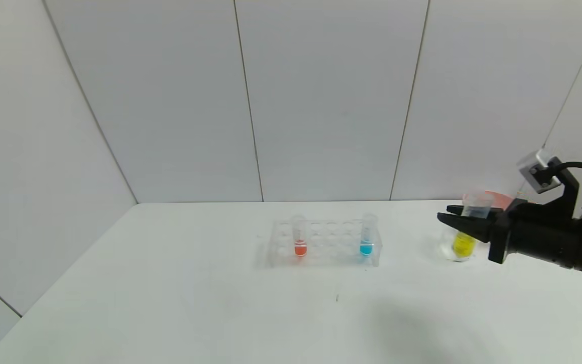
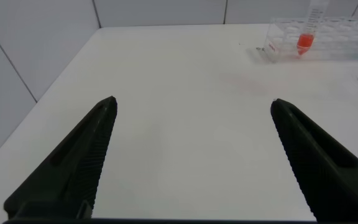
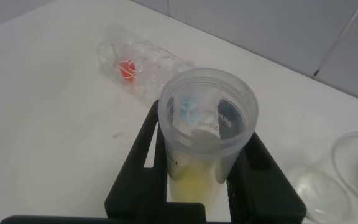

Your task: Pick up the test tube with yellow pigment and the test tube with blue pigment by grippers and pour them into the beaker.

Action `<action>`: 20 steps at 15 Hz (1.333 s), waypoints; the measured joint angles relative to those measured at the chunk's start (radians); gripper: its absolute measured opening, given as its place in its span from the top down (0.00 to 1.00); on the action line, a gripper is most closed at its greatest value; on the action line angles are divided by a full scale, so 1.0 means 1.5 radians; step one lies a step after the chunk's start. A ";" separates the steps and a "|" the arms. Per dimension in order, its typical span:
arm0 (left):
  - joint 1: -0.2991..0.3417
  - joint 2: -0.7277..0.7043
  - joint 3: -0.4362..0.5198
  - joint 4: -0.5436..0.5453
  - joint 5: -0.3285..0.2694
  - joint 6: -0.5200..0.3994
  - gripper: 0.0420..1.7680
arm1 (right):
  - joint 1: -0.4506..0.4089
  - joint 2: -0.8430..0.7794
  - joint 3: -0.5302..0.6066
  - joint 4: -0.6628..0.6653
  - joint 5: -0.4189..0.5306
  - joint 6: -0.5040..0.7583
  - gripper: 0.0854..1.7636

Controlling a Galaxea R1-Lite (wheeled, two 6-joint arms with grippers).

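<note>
My right gripper [image 1: 447, 213] is shut on a clear tube marked 50ml with yellow liquid in its bottom. It is held slightly tilted at the table's far right. In the right wrist view the black fingers [image 3: 143, 149] press both sides of the tube [image 3: 207, 112]. The test tube with blue pigment [image 1: 367, 237] stands upright at the right end of the clear rack [image 1: 329, 245]. My left gripper [image 2: 191, 106] is open and empty over bare table at the left; it is outside the head view.
An orange-red tube [image 1: 299, 237] stands at the rack's left end. A pink bowl [image 1: 504, 198] sits behind the right gripper. The clear beaker stands beside the held tube. The white table [image 1: 220, 313] has walls close behind and at the left.
</note>
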 joint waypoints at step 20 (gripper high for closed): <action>0.000 0.000 0.000 0.000 0.000 0.000 0.00 | -0.289 0.177 -0.328 0.356 0.128 -0.284 0.70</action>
